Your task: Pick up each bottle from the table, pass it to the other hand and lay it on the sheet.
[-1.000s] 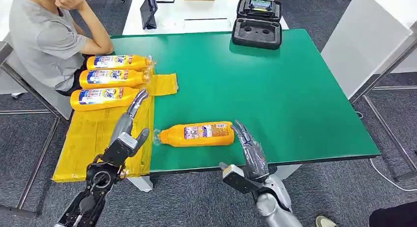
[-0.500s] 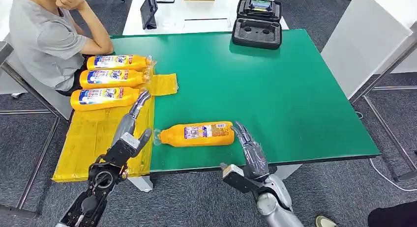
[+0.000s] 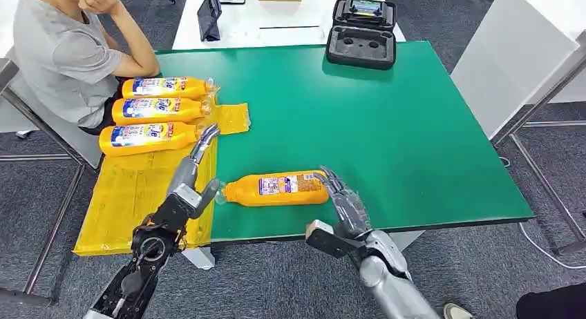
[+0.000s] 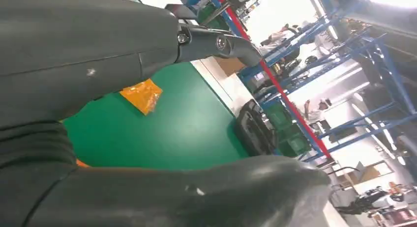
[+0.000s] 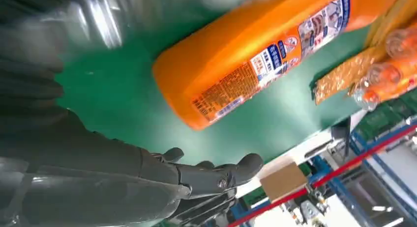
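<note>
Bottle (image 3: 280, 188) is lying on the green desk (image 3: 387, 132) and my right robot hand (image 3: 343, 198) just slid up to its base, fingers open, so the grab's next, while the left robot hand (image 3: 192, 174) hovers empty.

Left robot hand (image 3: 188, 179) reaches forward at near left, fingers straight and apart, empty. Right robot hand (image 3: 343, 203) at near right, fingers spread, holding nothing.

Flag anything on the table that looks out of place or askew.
One bottle lies on the bare green table, off the yellow sheet where three others lie in a row. The sheet's far corner looks crumpled. Nothing is spilled.
</note>
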